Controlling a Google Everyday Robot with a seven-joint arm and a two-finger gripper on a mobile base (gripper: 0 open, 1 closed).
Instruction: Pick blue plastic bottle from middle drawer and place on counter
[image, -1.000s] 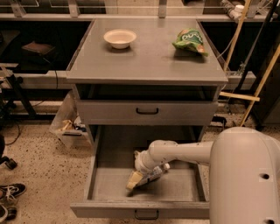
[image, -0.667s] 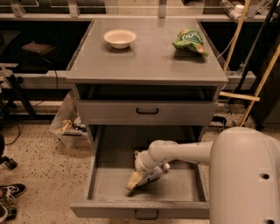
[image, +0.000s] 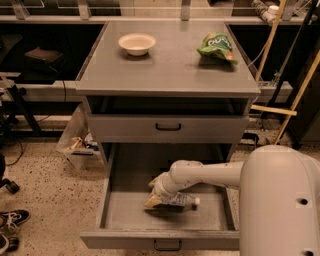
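The blue plastic bottle (image: 181, 200) lies on its side on the floor of the open middle drawer (image: 120, 210), with its white cap pointing right. My gripper (image: 156, 192) reaches down into the drawer from the right. Its fingers straddle the bottle's left end and are closing on it. The bottle rests low, at the drawer floor. The counter (image: 167, 65) is the grey cabinet top above.
A white bowl (image: 137, 43) sits at the counter's back left and a green snack bag (image: 216, 46) at its back right. The top drawer (image: 168, 128) is closed. A bin (image: 77, 145) stands left of the cabinet, and wooden poles (image: 295, 100) lean at the right.
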